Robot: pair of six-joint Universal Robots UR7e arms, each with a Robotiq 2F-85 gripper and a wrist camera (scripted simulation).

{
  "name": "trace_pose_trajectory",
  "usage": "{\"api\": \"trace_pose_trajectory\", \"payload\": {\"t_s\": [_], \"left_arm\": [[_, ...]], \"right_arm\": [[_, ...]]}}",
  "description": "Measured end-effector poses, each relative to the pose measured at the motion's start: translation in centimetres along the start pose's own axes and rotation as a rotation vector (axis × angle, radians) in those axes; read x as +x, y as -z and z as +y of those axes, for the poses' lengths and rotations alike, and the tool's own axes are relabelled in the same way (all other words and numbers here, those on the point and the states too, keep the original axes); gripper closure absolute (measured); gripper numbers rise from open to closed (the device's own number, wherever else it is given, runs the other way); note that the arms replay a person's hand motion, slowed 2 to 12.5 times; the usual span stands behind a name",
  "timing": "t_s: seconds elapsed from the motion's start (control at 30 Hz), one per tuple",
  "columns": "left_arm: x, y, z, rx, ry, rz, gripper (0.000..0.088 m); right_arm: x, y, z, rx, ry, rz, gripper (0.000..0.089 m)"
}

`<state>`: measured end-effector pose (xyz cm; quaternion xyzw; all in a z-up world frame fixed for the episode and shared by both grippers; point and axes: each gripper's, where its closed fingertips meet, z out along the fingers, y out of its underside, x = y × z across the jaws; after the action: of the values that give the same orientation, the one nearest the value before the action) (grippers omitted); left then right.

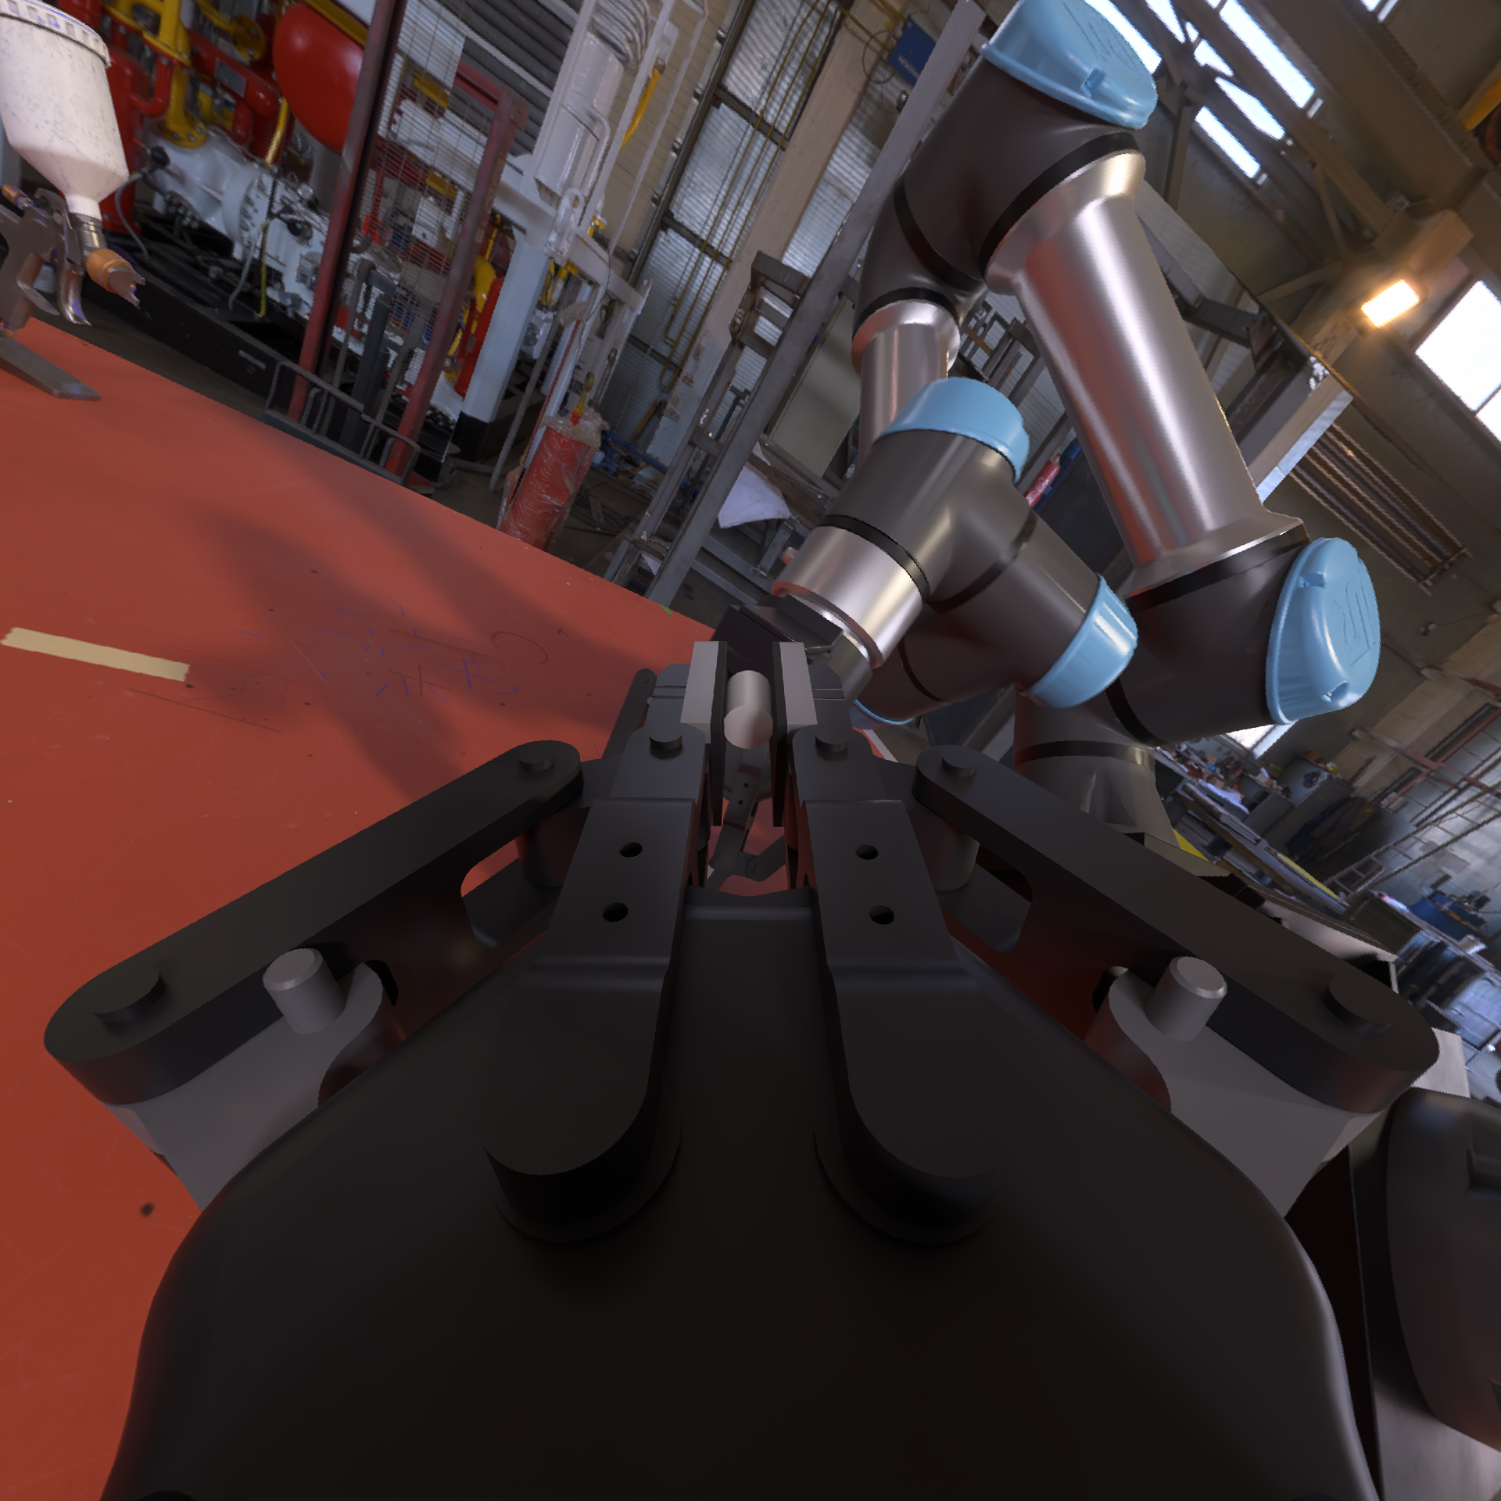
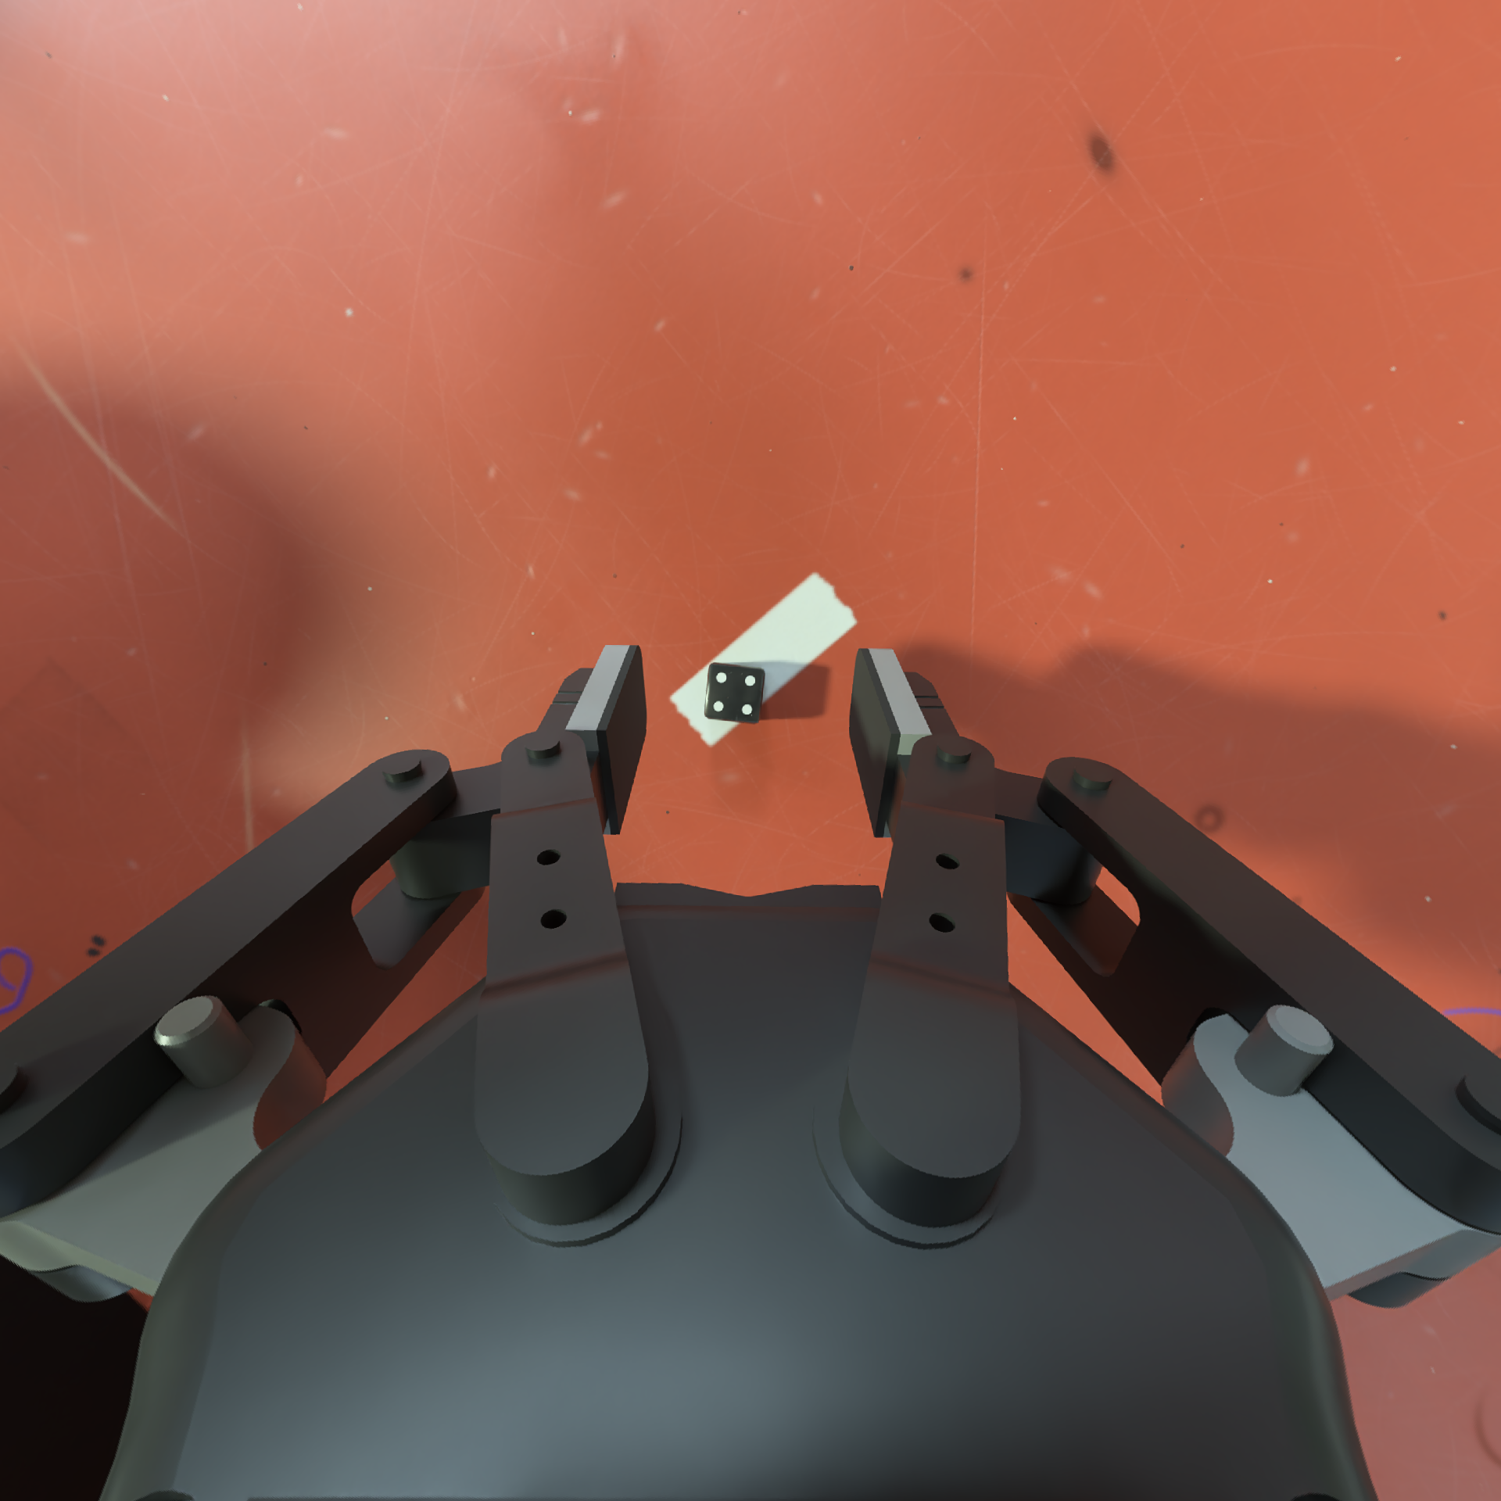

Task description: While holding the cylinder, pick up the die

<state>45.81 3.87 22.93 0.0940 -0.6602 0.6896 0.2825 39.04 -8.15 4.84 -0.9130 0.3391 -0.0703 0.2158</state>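
Left hand (image 1: pixel 747 698) clenched on cylinder (image 1: pixel 748 705), right hand (image 2: pixel 747 735) spread above die (image 2: pixel 733 692) on bench (image 2: pixel 1056 365): approach step, next likely descend and close.

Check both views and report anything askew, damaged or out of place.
Nothing serious. The black die sits slightly turned, half on a strip of pale tape, four dots up, on the scratched, stained red table. The right gripper hangs open above it. The left gripper holds the cylinder squarely.
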Motion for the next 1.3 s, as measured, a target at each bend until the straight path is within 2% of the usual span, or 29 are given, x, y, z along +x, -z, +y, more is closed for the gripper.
{"api": "trace_pose_trajectory", "payload": {"t_s": [0.23,0.33,0.63,0.8,1.1,1.3], "left_arm": [[-0.1,-0.2,0.1,0.002,0.010,0.004,0.0787],[-0.1,-0.2,0.1,0.003,0.015,0.007,0.0787],[0.2,-0.3,0.1,0.004,0.017,0.018,0.0787],[0.4,-0.3,0.1,0.005,0.009,0.019,0.0787],[0.7,-0.2,0.1,0.009,-0.002,0.022,0.0787],[0.8,-0.2,0.1,0.011,-0.004,0.021,0.0787]], "right_arm": [[0.0,-0.1,0.8,-0.018,0.023,0.135,0.0431],[0.2,-0.3,1.0,-0.028,0.020,0.172,0.0427],[-0.3,-1.5,1.4,-0.073,-0.021,0.144,0.0405],[0.3,-1.8,1.8,-0.117,-0.027,0.176,0.0398],[-0.4,-2.4,1.6,-0.143,-0.030,0.151,0.0444],[-0.4,-2.6,1.9,-0.171,-0.033,0.163,0.0488]]}}
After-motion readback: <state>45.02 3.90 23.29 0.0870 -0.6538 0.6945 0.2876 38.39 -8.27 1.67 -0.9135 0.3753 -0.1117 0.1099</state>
